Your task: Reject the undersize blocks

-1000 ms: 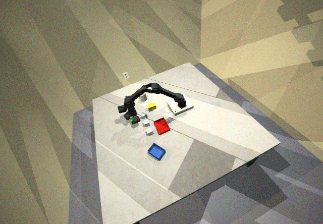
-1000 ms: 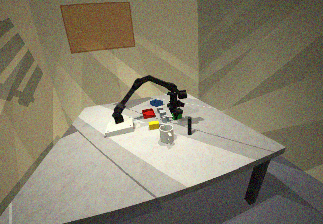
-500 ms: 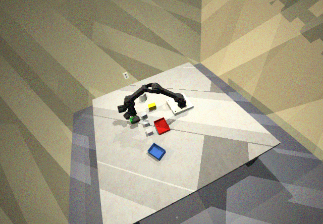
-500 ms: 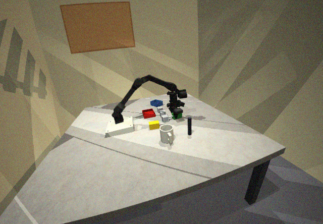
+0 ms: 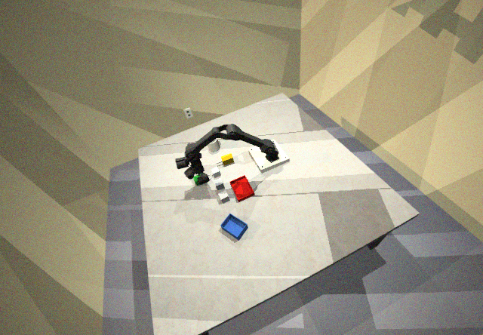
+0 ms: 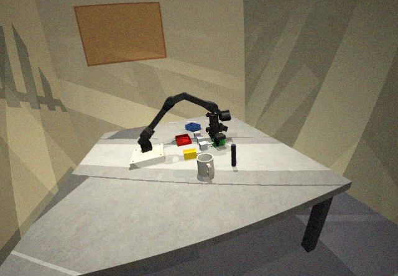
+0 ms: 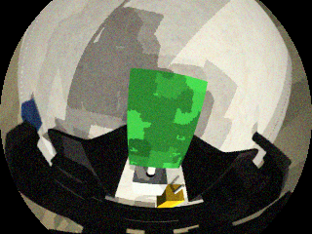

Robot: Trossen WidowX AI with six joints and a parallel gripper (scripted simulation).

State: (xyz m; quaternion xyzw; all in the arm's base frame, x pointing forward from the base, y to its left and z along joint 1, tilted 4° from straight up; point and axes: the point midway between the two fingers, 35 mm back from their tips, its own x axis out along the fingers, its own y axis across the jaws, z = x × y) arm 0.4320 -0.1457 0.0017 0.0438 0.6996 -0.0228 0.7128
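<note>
My gripper (image 5: 197,177) (image 6: 218,138) (image 7: 156,128) is shut on the green GO gauge (image 5: 195,179) (image 6: 219,143) (image 7: 163,107), low over the table. Three steel blocks stand in a row: one nearest the yellow gauge (image 5: 216,173) (image 6: 203,145), a middle one (image 5: 219,185) and a far one (image 5: 223,198). The gauge's pale pin points at the first block, whose dark hole shows below the gauge in the wrist view. A length of pin shows outside the block; whether its tip is inside the hole I cannot tell. The red reject tray (image 5: 241,188) (image 6: 183,140) looks empty.
A yellow gauge (image 5: 227,158) (image 6: 189,154) (image 7: 171,196) with a thin pin lies near the first block. A blue tray (image 5: 234,226) (image 6: 193,127) is beyond the row. A grey mug (image 5: 213,145) (image 6: 204,166) and a dark upright cylinder (image 6: 233,155) stand on the other side.
</note>
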